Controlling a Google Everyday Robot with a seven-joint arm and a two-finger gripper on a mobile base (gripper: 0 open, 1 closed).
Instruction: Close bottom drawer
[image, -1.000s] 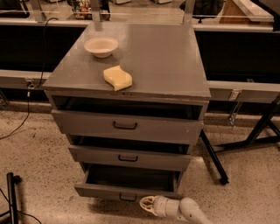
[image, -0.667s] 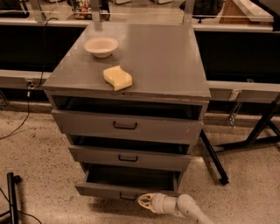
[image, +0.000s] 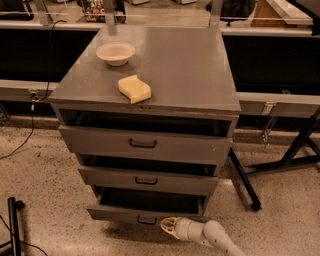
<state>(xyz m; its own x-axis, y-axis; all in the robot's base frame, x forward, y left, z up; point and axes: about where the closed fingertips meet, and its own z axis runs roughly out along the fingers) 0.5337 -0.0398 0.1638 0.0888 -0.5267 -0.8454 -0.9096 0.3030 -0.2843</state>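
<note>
Since a second ago, the robot's white hand (image: 165, 224) has crept slightly left and up, closer to the front of the bottom drawer (image: 117, 214). The bottom drawer has slid in a little; everything else sits as before.

A grey metal cabinet (image: 227, 132) with three drawers stands on a speckled floor (image: 45, 185). All three drawers are partly open. The bottom drawer, the shallowest, is pulled out furthest, so its dark inside shows. Its small dark bar handle (image: 147, 220) is in the middle of its front panel.

The hand is low at the bottom edge of the view, just right of that handle and right up against the lower edge of the drawer front. I cannot tell whether it touches, but the hand is together. Its pale arm (image: 215, 237) runs off toward the lower right.

Above are the middle drawer (image: 110, 176) and the taller top drawer (image: 95, 140). On the grey worktop (image: 190, 70) sit a shallow white bowl (image: 115, 52) at the back left and a yellow sponge (image: 134, 89) near the front edge, apart from each other.
</note>
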